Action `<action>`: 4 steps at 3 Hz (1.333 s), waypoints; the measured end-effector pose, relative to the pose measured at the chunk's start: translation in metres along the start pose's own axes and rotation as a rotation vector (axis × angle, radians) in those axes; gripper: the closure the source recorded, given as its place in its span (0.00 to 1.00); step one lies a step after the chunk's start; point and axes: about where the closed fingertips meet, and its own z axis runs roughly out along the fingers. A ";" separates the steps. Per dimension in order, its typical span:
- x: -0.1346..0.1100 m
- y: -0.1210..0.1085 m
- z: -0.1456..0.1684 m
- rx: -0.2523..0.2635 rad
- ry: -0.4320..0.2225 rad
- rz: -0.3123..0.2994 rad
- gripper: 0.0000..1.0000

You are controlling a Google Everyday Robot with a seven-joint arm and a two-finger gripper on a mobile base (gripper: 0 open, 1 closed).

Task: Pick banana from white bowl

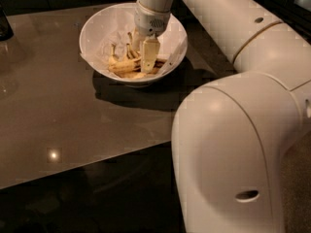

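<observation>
The white bowl (99, 30) with crumpled white paper lining stands on the far part of the brown table (53, 110). Several small bananas (124, 64) lie in a bunch at its bottom. My gripper (143, 62) reaches down into the bowl from above, its tips down among the bananas at the right side of the bunch. One cream finger (149, 52) shows in front; the other shows partly behind it to the left. The white arm (233, 28) stretches from the bowl to the right foreground.
A dark object (5, 25) stands at the table's far left edge. The arm's large white shoulder (233, 154) fills the lower right. The table's front edge runs diagonally across the lower left, with dark floor below.
</observation>
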 end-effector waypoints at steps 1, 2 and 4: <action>0.001 -0.001 0.004 -0.005 0.000 -0.009 0.57; 0.001 -0.001 0.004 -0.005 0.000 -0.009 0.80; -0.001 -0.003 -0.004 0.041 0.008 0.012 1.00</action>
